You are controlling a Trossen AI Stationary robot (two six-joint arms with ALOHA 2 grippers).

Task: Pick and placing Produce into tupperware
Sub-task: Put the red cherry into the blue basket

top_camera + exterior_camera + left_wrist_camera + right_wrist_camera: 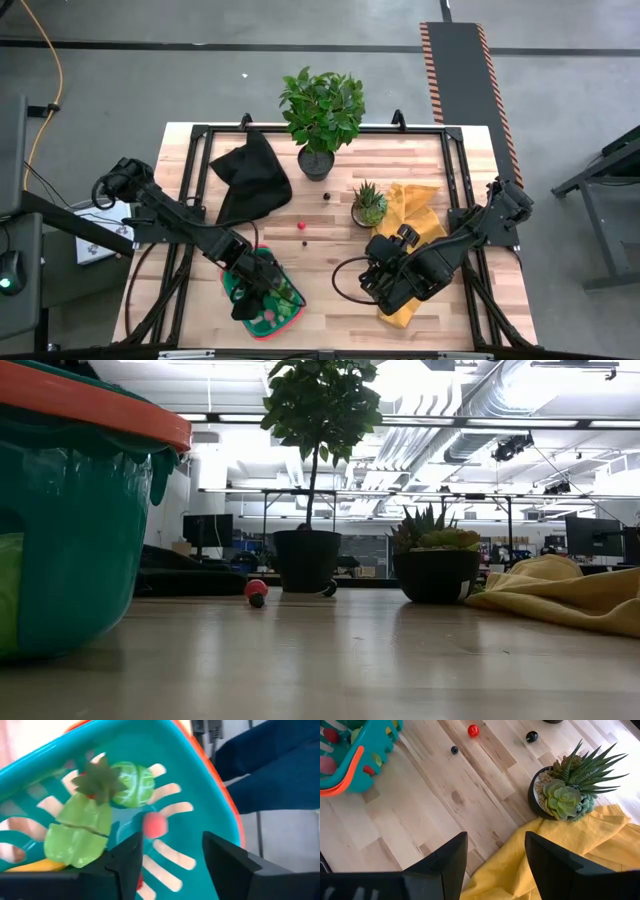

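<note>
We see the left gripper point(262, 291) at the lower left of the high view, poised over the tupperware point(238, 318) with its jaws released and holding nothing; the left wrist view shows a small pink piece point(155, 825), a green lime slice point(133, 783) and a pale green fruit point(79, 831) lying inside. The right gripper point(383, 285), also spread and empty, sits lower centre-right over the edge of the yellow cloth point(418, 210). Beyond them, a red piece of produce point(301, 226) lies on the table point(330, 315) centre, between the black cloth point(250, 178) and the spiky potted plant point(369, 202), with the leafy potted plant point(322, 110) above.
</note>
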